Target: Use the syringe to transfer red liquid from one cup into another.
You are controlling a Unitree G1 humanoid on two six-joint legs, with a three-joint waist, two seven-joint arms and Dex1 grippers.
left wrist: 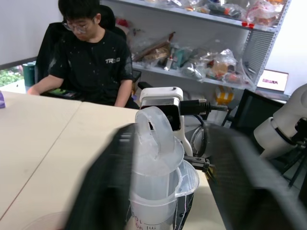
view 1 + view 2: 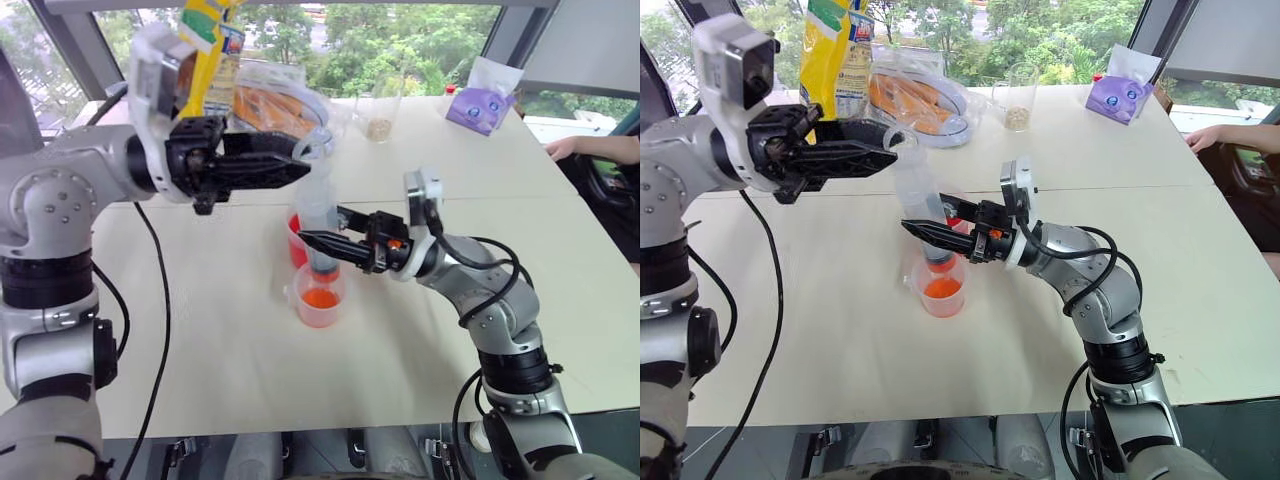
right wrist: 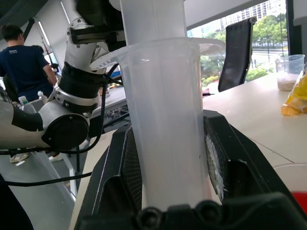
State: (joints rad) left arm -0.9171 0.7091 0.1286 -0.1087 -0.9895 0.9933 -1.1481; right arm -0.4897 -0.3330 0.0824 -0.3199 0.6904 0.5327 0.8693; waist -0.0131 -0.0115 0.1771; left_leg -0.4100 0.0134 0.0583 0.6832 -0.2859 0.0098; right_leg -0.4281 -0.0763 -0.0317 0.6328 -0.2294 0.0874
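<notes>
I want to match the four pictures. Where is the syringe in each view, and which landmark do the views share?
Left eye view: the syringe stands upright at the centre, its tip over the smaller cup.
Right eye view: upright, centre left, above that cup.
Left wrist view: its ringed plunger top is at the lower centre.
Right wrist view: its barrel stands in the middle.
Shared landmark: the right gripper, shut on the barrel.

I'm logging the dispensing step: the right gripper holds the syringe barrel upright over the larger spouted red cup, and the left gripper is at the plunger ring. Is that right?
Not quite. The syringe stands over the smaller cup with orange-red liquid, not the larger red cup behind it; the right eye view shows this. The right gripper does hold the barrel upright, and the left gripper is at the plunger ring.
</notes>
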